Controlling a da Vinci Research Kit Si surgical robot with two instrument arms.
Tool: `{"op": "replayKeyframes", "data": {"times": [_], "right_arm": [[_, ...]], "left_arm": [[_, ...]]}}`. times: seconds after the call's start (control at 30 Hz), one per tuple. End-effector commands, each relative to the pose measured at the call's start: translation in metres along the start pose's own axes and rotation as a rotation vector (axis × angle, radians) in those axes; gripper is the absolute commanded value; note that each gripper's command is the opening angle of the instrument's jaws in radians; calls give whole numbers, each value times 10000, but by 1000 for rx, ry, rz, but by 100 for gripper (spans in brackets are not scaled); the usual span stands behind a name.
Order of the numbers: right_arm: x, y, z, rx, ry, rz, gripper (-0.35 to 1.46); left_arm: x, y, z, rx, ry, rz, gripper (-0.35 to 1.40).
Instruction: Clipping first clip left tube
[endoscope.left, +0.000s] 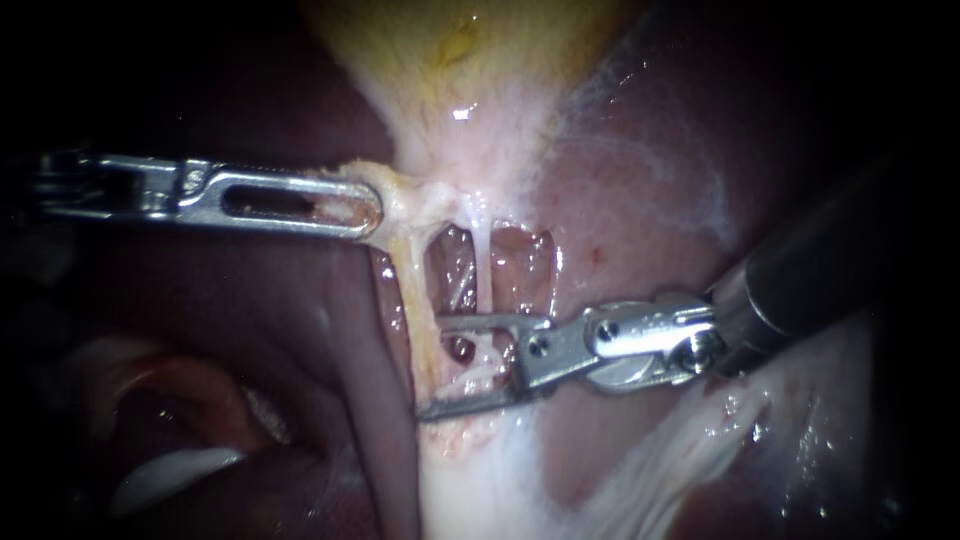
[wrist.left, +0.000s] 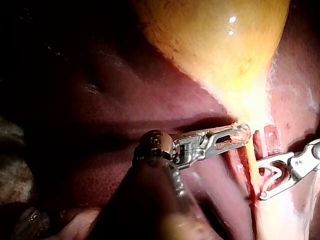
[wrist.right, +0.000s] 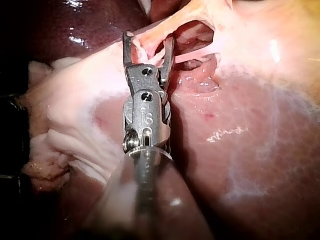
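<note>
left instrument (endoscope.left: 365, 205) grips gallbladder (endoscope.left: 450, 45) edge while right instrument (endoscope.left: 437, 366) straddles left tube (endoscope.left: 410, 290)

The left tube (endoscope.left: 408, 290), a pale yellow, glistening, taut strand, runs from the gallbladder (endoscope.left: 450, 45) at 12 o'clock toward 6 o'clock, its lower part at the tips of the right instrument's (endoscope.left: 430, 367) open jaws.

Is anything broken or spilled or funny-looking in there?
Nothing looks broken or spilled. My left instrument is shut on pale tissue below the gallbladder, and my right instrument holds its jaws open around a thin tube. The liver is only wet and shiny.
</note>
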Motion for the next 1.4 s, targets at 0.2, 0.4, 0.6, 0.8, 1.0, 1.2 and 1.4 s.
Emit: {"op": "replayKeyframes", "data": {"times": [0.2,0.4,0.6,0.8,1.0,1.2,1.4], "right_arm": [[4,-3,7,40,6,19,49],[4,-2,17,81,8,37,48],[2,-4,29,114,8,52,47],[3,-4,41,140,6,72,46],[-2,-7,57,150,3,77,46],[0,-7,65,163,1,80,46],[1,-5,70,188,1,86,45]], "left_arm": [[0,0,0,0,0,0,-35],[0,0,0,0,0,0,-35],[-1,0,1,0,0,-1,-35],[-1,-1,2,-1,0,-1,-35],[-1,-1,3,-3,-2,-1,-35],[-1,-1,4,-4,-3,-1,-35],[-1,-1,5,-2,-2,-1,-35]]}}
